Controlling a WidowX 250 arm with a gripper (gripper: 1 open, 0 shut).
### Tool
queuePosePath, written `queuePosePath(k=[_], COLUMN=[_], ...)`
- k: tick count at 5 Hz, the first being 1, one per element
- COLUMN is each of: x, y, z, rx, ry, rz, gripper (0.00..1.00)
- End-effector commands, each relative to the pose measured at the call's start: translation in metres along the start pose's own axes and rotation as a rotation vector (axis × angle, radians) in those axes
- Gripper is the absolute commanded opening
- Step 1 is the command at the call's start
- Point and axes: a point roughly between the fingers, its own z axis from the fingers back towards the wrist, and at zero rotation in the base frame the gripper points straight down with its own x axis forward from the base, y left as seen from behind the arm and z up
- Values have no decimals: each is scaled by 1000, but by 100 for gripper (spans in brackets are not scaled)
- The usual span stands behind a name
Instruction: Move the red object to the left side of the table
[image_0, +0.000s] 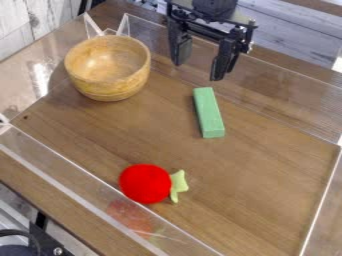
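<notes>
Camera view: tool (198, 67) wide open towards twelve o'clock, red toy tomato (144, 183) towards seven on the tabletop (87, 130); could roll if nudged off-centre; risk of clipping green block (209, 113) by travelling low.

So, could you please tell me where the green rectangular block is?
In the camera view, the green rectangular block lies right of the wooden bowl, just below the open end effector.

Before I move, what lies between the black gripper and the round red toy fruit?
The green rectangular block lies between them, in the camera view.
</notes>
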Motion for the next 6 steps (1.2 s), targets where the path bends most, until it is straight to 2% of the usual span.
queuePosePath(k=[1,2,3,4,5,6], x=[-23,-58,-90,-112,-114,-113], y=[-10,-14,-10,-13,-18,-13], z=[-10,-21,-29,-31,-36,-58], rx=[1,-6,-17,-39,-77,-119], ry=[16,27,23,18,9,-2], rz=[41,140,350,564,773,1020], gripper=[100,100,100,100,100,100])
